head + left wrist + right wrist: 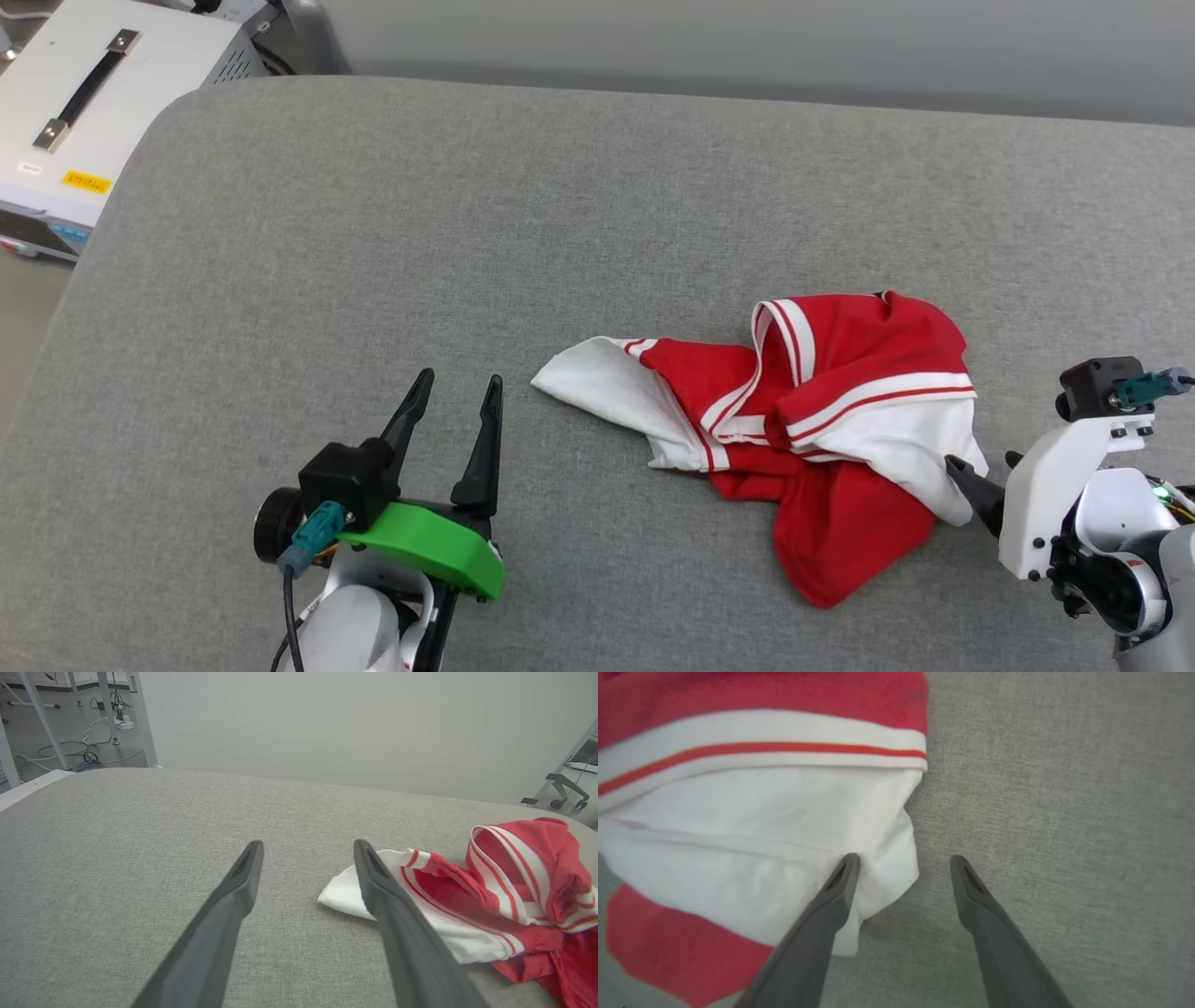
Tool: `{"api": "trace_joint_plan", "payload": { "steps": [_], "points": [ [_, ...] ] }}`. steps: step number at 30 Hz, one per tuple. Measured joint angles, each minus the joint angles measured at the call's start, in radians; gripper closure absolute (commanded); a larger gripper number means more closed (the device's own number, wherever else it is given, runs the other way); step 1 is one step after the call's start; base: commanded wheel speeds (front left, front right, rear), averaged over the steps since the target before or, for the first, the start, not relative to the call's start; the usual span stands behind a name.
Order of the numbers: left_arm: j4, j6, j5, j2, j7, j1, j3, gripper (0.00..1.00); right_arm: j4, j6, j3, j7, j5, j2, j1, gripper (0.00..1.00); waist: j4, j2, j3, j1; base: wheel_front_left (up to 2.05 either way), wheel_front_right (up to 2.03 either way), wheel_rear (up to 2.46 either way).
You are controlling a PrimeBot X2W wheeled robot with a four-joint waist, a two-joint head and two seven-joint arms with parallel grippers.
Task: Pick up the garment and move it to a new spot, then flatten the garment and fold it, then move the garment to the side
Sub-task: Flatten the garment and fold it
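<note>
Just beside right hand point(904, 858), crumpled garment point(840, 401), finger point(831, 900) over white sleeve point(784, 812)

Even, soft light, faint shadows; right wrist view slightly blurred.

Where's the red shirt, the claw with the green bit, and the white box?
red shirt point(896, 341), head view, on its red body.
left claw point(461, 375), head view, midway between its open fingertips.
white box point(154, 93), head view, on its lid.

Lab, by floor cables point(88, 759), metal frame legs point(141, 718), white instrument box point(159, 65)
</note>
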Motion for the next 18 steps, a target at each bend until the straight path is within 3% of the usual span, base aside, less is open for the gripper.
{"api": "trace_joint_plan", "payload": {
  "steps": [6, 7, 8, 9, 10, 18],
  "points": [
    [0.003, -0.010, 0.012, -0.011, 0.000, -0.021, 0.012, 0.00, 0.028, 0.000, 0.041, 0.029, -0.011, -0.025, -0.012, 0.00, 0.030, 0.0000, 0.038, 0.0000, 0.00, 0.00, 0.00],
    [0.003, -0.012, 0.015, -0.012, 0.000, -0.024, 0.013, 0.00, 0.033, 0.000, 0.046, 0.033, -0.012, -0.030, -0.015, 0.15, 0.035, 0.0000, 0.043, 0.0000, 0.00, 0.00, 0.00],
    [0.004, -0.013, 0.018, -0.013, 0.000, -0.026, 0.015, 0.00, 0.037, 0.000, 0.049, 0.037, -0.012, -0.034, -0.018, 0.54, 0.040, 0.0000, 0.047, 0.0000, 0.00, 0.00, 0.00],
    [0.005, -0.015, 0.018, -0.015, 0.000, -0.026, 0.016, 0.00, 0.042, 0.000, 0.051, 0.038, -0.012, -0.038, -0.019, 0.87, 0.043, 0.0000, 0.051, 0.0000, 0.00, 0.00, 0.00],
    [0.007, -0.016, 0.018, -0.017, 0.000, -0.027, 0.017, 0.00, 0.046, 0.000, 0.053, 0.038, -0.012, -0.044, -0.019, 1.00, 0.047, 0.0000, 0.054, 0.0000, 0.00, 0.00, 0.00],
    [0.027, -0.021, 0.026, -0.027, 0.000, -0.024, 0.038, 0.00, 0.050, 0.000, 0.049, -0.003, -0.011, -0.058, -0.021, 1.00, 0.046, 0.0000, 0.032, 0.0000, 0.00, 0.00, 0.00]
  ]
}}
